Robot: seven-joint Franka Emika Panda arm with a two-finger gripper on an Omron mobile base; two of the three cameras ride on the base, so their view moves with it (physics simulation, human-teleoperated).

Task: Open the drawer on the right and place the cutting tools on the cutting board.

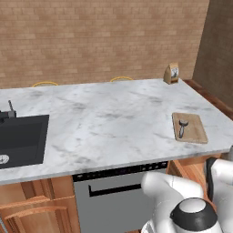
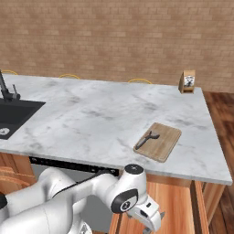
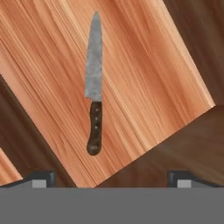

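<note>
Sink: a black basin sat sunk into the bench at the left edge of the left base view.
Bench: white marble top ran across the middle of both base views, before a brick wall.
Dishwasher: grey steel front stood under the bench, bottom centre of the left base view.
Cutting board: the tan board lay flat on the bench, right of centre in the left base view and near the front edge.
Utensil: a small dark tool with a round head lay on the board's left half.
Paper bag: small and brown, upright at the far right corner of the bench.
Drawer: pulled out, its wooden floor crossed the hand view at a slant.
Knife: grey blade, dark riveted handle, lay flat on the drawer floor, upper centre of the hand view, tip toward the top.
Hand: hung above the drawer, fingers spread wide apart at the bottom corners, gripping nothing.
</note>
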